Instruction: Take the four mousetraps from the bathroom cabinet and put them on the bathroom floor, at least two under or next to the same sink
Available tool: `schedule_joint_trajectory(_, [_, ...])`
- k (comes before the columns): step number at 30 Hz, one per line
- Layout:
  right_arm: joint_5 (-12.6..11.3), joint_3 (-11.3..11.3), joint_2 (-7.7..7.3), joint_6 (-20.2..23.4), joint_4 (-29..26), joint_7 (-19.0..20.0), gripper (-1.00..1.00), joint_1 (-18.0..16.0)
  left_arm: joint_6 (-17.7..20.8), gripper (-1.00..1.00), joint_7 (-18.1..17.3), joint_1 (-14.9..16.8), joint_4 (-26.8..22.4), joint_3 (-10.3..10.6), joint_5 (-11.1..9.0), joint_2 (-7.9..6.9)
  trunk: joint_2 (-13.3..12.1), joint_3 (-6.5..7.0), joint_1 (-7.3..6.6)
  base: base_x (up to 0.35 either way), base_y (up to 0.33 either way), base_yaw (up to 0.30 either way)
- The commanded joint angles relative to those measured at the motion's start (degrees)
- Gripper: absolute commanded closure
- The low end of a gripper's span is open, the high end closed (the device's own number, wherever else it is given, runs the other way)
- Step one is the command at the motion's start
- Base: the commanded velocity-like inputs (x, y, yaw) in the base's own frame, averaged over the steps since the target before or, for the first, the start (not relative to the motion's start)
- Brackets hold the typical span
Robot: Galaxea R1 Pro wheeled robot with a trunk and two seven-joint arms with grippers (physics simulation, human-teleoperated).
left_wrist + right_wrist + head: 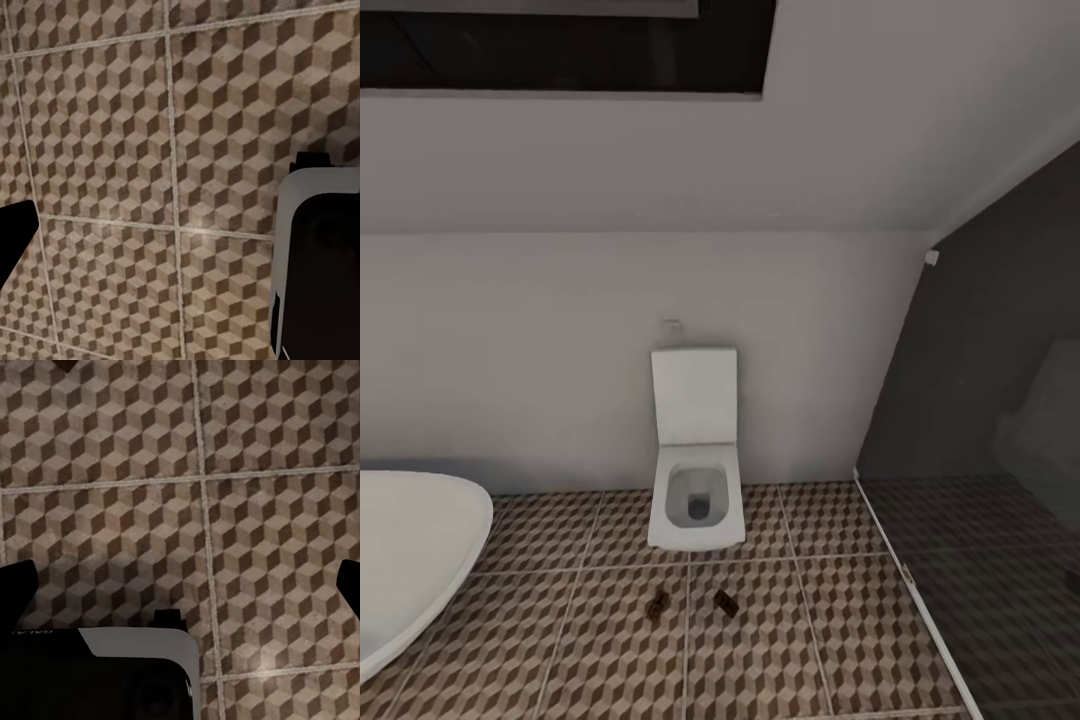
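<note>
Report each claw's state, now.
Left claw: open, holding nothing.
Right claw: open, holding nothing.

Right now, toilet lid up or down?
Up. The toilet has its white lid upright against the wall, and the open bowl shows below it in the head view.

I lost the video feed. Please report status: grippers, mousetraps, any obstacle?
Both grippers empty, jaws spread, over patterned bathroom floor. Two mousetraps on tiles before the toilet, apart. White tub at left. Path clear.
</note>
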State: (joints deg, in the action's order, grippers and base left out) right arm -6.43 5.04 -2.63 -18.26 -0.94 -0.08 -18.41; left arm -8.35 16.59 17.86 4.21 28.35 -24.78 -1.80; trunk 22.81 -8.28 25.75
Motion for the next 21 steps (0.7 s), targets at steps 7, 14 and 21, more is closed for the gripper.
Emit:
schedule_joint_trajectory(7, [-0.6,0.5,0.11,-0.19,0.02,-0.01,-1.0,-0.05,-0.34,-1.0,-0.18,0.07,0.18,0.47,-0.53,0.04,0.11,0.54,0.03,0.0,0.0,0.0])
schedule_joint_trajectory(14, [-0.6,0.5,0.16,-0.18,0.02,-0.02,-1.0,-0.05,-0.28,-1.0,-0.39,0.08,0.15,0.47,-0.53,0.13,0.11,1.2,0.03,0.0,0.0,0.0])
schedule_joint_trajectory(21, [-0.6,0.5,0.17,-0.17,-0.01,-0.07,-1.0,-0.05,-0.25,-1.0,-0.35,0.1,0.1,0.48,-0.53,0.2,0.11,1.83,0.03,0.0,0.0,0.0])
